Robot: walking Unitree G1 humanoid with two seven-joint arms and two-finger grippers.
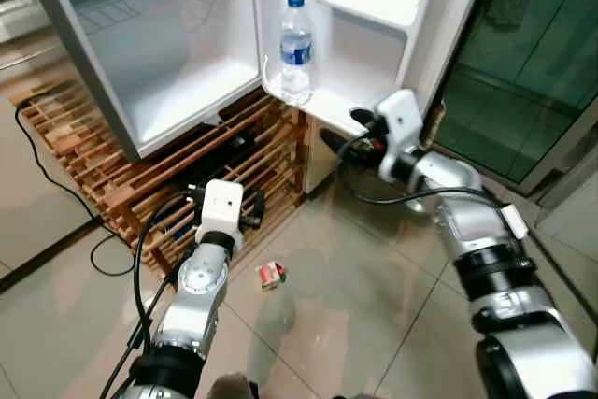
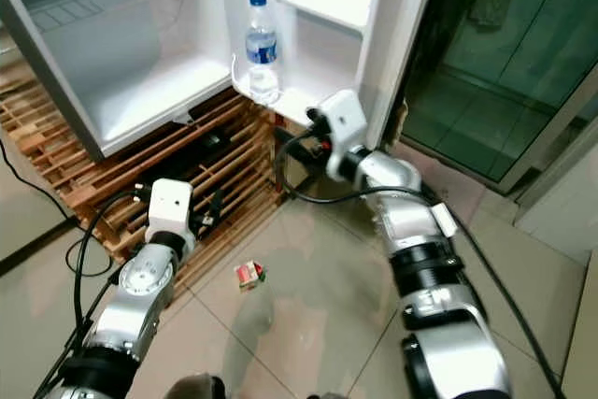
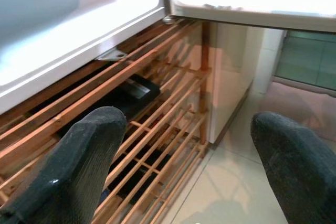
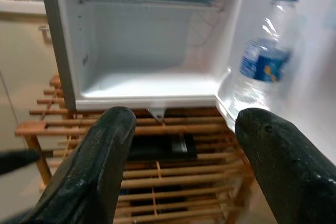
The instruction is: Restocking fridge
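A clear water bottle (image 1: pixel 295 49) with a blue cap and blue label stands upright on the lowest shelf (image 1: pixel 329 106) of the open fridge door. My right gripper (image 4: pixel 184 166) is open and holds nothing. It sits just off the shelf's outer edge, below and to the right of the bottle, pointing towards the fridge. The white fridge compartment (image 1: pixel 168 63) is bare inside. My left gripper (image 3: pixel 189 166) is open too, held low in front of the wooden slatted rack (image 1: pixel 121 175) under the fridge.
A small red and white carton (image 1: pixel 271 274) lies on the tiled floor between my arms. A flat black object (image 3: pixel 131 93) rests inside the rack. A black cable (image 1: pixel 37 165) trails on the floor at left. Dark glass doors (image 1: pixel 523 63) stand at right.
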